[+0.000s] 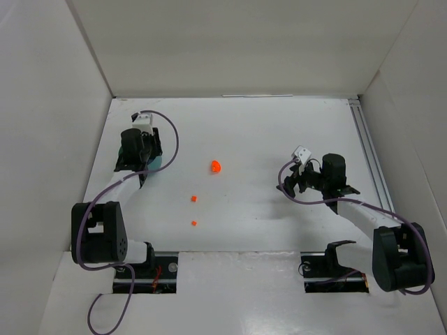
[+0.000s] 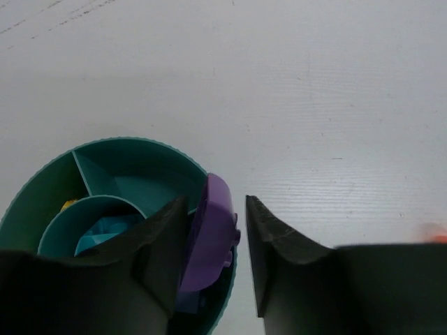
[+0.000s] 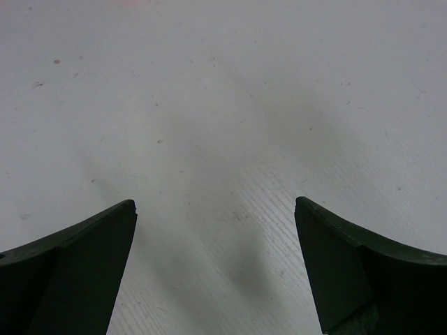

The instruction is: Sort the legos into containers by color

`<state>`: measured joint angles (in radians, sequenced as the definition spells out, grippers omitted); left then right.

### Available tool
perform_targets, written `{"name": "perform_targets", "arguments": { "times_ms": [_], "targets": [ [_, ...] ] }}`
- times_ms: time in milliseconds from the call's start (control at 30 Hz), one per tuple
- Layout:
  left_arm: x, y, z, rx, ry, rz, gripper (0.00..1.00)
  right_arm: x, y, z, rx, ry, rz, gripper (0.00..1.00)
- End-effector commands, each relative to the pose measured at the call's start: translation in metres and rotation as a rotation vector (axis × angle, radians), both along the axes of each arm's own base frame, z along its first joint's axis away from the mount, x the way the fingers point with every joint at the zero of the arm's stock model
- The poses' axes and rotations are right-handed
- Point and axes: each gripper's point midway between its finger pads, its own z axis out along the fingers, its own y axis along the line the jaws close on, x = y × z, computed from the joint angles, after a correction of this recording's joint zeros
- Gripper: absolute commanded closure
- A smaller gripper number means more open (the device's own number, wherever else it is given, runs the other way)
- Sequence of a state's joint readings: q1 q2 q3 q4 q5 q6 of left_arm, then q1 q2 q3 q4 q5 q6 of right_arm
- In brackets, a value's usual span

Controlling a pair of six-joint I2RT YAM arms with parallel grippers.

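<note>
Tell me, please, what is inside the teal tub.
In the tub: cyan bits in the centre ring, a purple piece at the rim, a yellowish speck left. The left tool covers the near half.

Along the bottom of the frame, the two dark fingers [image 2: 293,265] of the left gripper [image 2: 215,201], parted. Close against the finger nearer the left, a purple piece [image 2: 209,237], clear of the other finger, over the right rim of a teal tub [image 2: 140,150]. Tub in the lower left, split into wedges around a centre ring; cyan bits [image 2: 105,234] inside the ring. At the right edge, an orange blur [image 2: 436,236] on the white table [image 2: 279,84].
</note>
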<state>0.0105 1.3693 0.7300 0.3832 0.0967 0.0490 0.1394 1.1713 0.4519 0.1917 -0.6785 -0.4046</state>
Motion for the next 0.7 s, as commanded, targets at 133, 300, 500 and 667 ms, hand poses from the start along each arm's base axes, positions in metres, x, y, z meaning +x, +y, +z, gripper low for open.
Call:
{"name": "perform_targets", "arguments": {
  "times_ms": [133,300,500,667],
  "targets": [
    [0.003,-0.001,0.045,-0.034,-0.095,0.006,0.51,0.012,0.010,0.028,0.017,-0.108,0.051,0.01],
    [-0.003,-0.019,0.064,-0.097,-0.102,-0.017,0.36,0.012,0.010,0.031,0.018,-0.117,0.051,0.01],
    [-0.020,-0.076,0.095,-0.166,-0.157,-0.163,0.00,0.016,0.005,0.031,0.010,-0.115,0.005,0.01],
    [-0.033,-0.125,0.072,-0.252,-0.039,-0.314,0.00,0.019,-0.003,0.026,-0.006,-0.087,-0.052,0.01]
  ]
}}
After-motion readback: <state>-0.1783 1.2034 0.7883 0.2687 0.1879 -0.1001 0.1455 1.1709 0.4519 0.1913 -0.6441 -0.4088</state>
